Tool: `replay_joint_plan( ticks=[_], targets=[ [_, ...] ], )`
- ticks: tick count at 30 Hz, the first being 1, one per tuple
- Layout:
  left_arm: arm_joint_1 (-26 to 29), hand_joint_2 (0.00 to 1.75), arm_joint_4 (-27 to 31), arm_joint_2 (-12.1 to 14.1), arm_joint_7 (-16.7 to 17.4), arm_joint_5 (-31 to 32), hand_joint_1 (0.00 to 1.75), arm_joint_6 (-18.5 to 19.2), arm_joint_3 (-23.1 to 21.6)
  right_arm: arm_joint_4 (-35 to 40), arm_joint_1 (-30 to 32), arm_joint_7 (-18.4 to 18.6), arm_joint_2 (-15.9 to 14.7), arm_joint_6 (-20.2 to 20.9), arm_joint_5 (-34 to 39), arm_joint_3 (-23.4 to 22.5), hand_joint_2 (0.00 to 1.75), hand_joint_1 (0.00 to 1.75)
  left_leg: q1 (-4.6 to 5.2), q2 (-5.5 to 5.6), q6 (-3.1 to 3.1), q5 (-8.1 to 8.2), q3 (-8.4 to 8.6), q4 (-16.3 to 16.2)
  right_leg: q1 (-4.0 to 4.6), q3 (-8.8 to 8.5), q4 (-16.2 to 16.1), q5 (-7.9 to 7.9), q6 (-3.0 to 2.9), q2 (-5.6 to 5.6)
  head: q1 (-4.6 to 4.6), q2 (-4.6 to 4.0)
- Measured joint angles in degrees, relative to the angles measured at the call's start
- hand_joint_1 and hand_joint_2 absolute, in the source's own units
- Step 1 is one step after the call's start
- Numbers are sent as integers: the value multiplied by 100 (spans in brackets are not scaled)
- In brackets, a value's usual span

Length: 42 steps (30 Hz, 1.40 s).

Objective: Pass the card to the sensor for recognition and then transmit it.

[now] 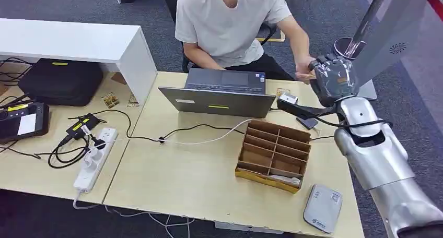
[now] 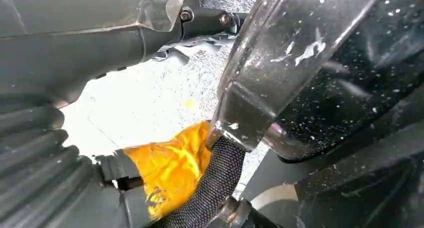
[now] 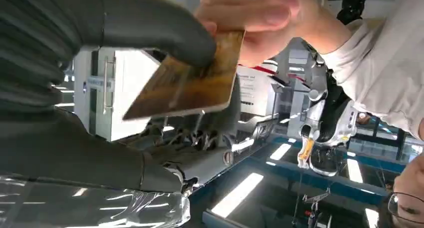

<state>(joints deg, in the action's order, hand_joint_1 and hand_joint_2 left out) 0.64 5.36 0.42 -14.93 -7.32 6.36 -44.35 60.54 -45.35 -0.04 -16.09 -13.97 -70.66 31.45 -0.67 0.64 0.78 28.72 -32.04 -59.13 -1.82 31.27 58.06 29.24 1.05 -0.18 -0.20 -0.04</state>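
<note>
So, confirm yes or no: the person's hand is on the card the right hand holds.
Yes: in the right wrist view the person's hand grips the card, pinched by the right hand.

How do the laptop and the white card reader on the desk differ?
The laptop is dark grey, open and wired, set at the desk's far edge before the person; the card reader is white with rounded corners, lying flat at the near right corner. The laptop is clearly larger than the card reader. Both sit on the same wooden desk.
</note>
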Motion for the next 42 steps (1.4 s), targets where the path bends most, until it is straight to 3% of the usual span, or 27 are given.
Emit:
replay_joint_plan(
  ticks=[8, 14, 19, 25, 32, 36, 42],
  targets=[
    [25, 175, 4, 52, -203, -33, 0, 149, 0, -9, -8, -33, 7, -42, 107, 11, 175, 175, -1, 0, 0, 0, 0, -1, 0, 0, 0, 0, 0, -1, 0, 0],
    [47, 175, 4, 59, -271, -111, 0, 144, 2, 255, 292, -50, -52, -513, 146, -22, 175, 175, -1, 2, 0, 0, 4, -3, 0, 4, -4, 0, 0, -1, -4, 0],
    [89, 175, 0, 13, -267, -251, 0, 74, 17, 1164, 1426, -50, -521, -1050, 54, -285, 175, 175, 1, 19, -7, 7, -5, -3, 0, -3, -13, 2, 1, -21, 0, 0],
    [105, 175, -107, -70, -339, -361, 0, 4, 116, 2392, 3195, -83, -995, -1688, -387, -1098, 175, 175, 6, 17, -21, 19, -8, -3, -4, -1, -18, 8, 9, -19, 0, 0],
    [90, 175, -391, -164, -671, -374, 0, 13, 208, 3553, 4809, -332, -1058, -2105, -509, -1986, 175, 175, 5, 8, -18, 25, -6, -2, -4, 1, -18, 12, 15, -12, -2, 0],
    [78, 175, -474, -192, -699, -363, 0, 9, 262, 3810, 5381, -374, -1058, -2324, -809, -2184, 175, 175, 5, 7, -18, 24, -5, -1, -4, -1, -18, 12, 15, -11, -2, 0],
    [43, 175, -551, -230, -682, -308, 0, 7, 310, 3814, 5909, -102, -1058, -2435, -1062, -2177, 175, 175, 6, 3, -18, 24, -5, -2, -5, -1, -18, 12, 16, -6, 0, 0]
  ],
)
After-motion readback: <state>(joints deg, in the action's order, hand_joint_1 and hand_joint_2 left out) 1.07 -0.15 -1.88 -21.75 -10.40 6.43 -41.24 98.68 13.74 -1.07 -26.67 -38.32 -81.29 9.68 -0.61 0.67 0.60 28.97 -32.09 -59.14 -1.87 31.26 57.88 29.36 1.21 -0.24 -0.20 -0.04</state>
